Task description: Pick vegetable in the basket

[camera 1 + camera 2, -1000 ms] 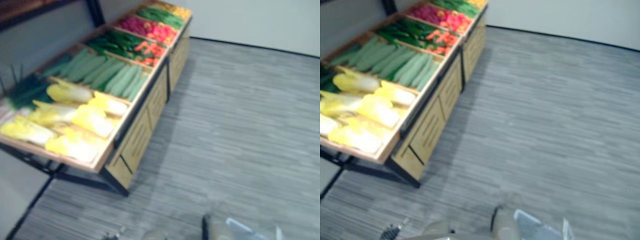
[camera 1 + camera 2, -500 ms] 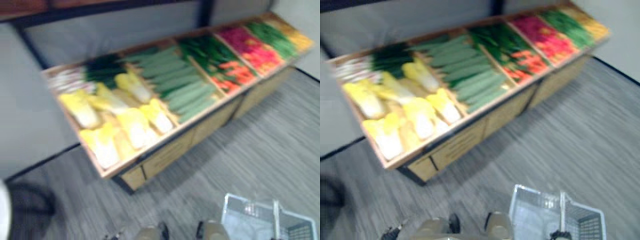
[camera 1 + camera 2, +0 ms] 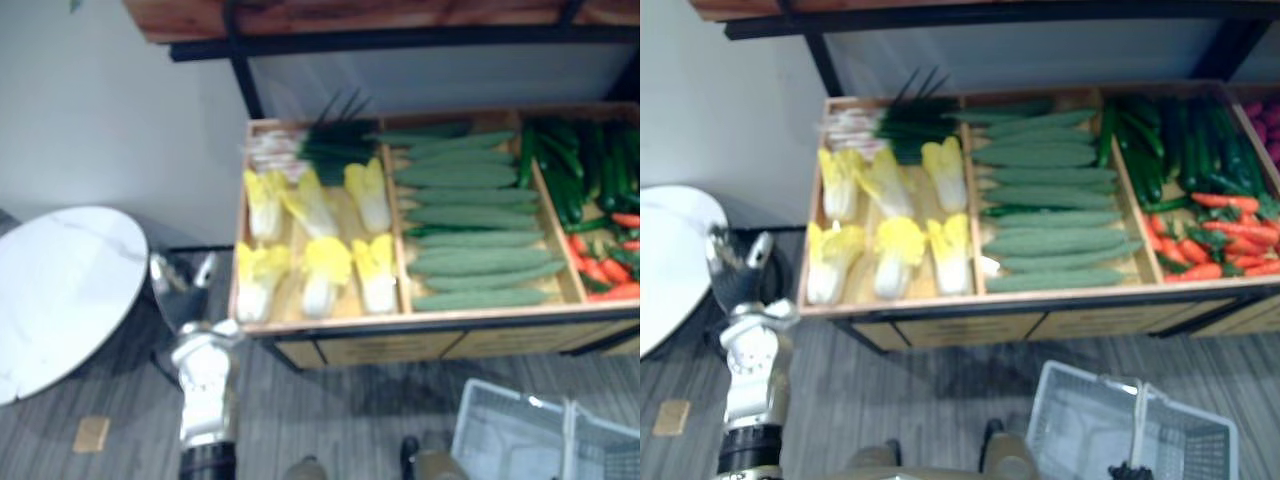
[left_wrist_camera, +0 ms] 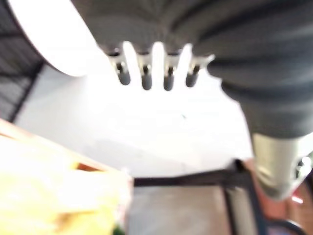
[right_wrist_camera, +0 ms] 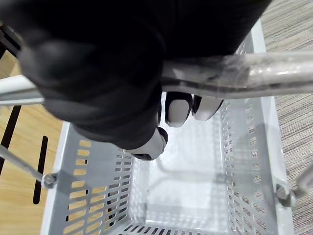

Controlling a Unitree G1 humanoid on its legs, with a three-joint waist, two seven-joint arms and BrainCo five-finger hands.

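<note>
The wooden stand (image 3: pixel 1060 325) held the vegetables: pale cabbages (image 3: pixel 895 245) in its left-end compartment, cucumbers (image 3: pixel 1050 210) in the next. Before the stand was the grey basket (image 3: pixel 1070 410), the right hand (image 5: pixel 177 108) curled round its handle (image 5: pixel 239 73). The left hand (image 3: pixel 737 283), fingers straight, was raised beside the stand's left corner.

Yellow cabbages (image 3: pixel 900 245), green cucumbers (image 3: pixel 1050 215), pale grey perforated basket (image 3: pixel 1072 425).

Light: soft, even over the stand (image 3: pixel 1020 302).
Glare: wall (image 4: pixel 161 127) was washed white.
Shadow: lay dark on floor (image 3: pixel 940 378) between stand and basket (image 3: pixel 1060 420).
</note>
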